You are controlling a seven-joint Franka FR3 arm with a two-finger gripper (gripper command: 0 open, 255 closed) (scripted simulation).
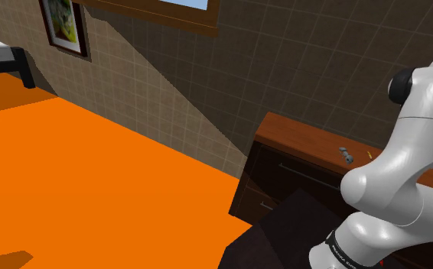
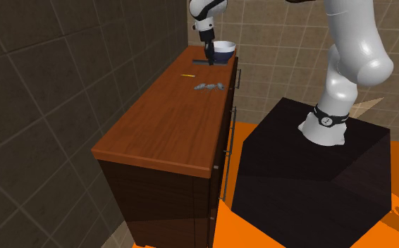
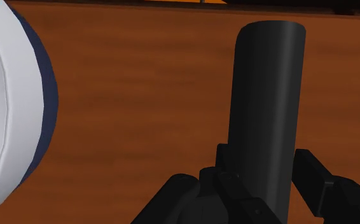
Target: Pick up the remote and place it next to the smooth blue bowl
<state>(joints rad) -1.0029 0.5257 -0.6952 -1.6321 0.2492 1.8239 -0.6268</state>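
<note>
Judging by its slim dark body, the remote (image 3: 269, 95) should be light, stiff and slightly slick, so a hold across its narrow sides suits it. The gripper (image 3: 264, 172) is clamped around the remote's middle, low over the bench (image 3: 140, 114). Its long axis runs crosswise through the jaws, an end sticking out on each side. The blue-walled bowl (image 2: 224, 49) sits at three o'clock of the gripper in the second exterior view.
</note>
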